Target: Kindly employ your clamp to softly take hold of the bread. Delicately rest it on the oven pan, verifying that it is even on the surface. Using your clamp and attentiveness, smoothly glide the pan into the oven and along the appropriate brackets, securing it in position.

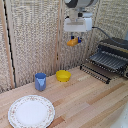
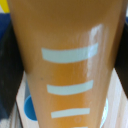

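Note:
In the exterior view my clamp (image 1: 75, 40) hangs high above the table under its white wrist, with dark blue tips shut on the orange-brown bread (image 1: 73, 42). The bread is held in the air, above and a little to the exterior view's right of the yellow bowl. The oven (image 1: 115, 50) stands at the exterior view's right, with the wire oven pan (image 1: 106, 61) pulled out in front of it. In the wrist view the bread (image 2: 67, 60) fills the picture, orange-brown with pale stripes; the dark fingers show at both sides.
A yellow bowl (image 1: 63, 75) and a blue cup (image 1: 40, 81) stand near the back of the wooden table. A patterned white plate (image 1: 31, 111) lies at the front left. A woven screen (image 1: 35, 35) closes the back.

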You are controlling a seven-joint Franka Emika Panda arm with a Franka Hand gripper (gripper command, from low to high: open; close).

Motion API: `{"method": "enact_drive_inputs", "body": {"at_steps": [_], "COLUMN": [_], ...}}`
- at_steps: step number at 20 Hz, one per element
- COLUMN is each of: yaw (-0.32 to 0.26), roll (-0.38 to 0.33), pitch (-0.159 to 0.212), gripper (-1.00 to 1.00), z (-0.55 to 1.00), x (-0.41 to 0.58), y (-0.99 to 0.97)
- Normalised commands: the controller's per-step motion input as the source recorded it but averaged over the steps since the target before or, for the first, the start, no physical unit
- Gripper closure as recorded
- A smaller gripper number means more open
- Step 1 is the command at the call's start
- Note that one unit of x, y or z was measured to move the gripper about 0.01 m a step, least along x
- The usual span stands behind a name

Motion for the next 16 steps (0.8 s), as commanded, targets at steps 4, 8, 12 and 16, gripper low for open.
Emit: {"method": "enact_drive_inputs", "body": {"at_steps": [4, 8, 12, 16], "yaw": [-0.106, -0.063, -0.037, -0.026], "roll": [0.000, 0.000, 0.005, 0.022], "pitch": [-0.115, -0.092, -0.058, -0.028], "gripper": [1.00, 1.00, 1.00, 1.00], "z": [0.14, 0.09, 0.05, 0.00], "x": [-0.022, -0.003, -0.036, -0.021], "y": [-0.86, -0.98, -1.00, -1.00]}}
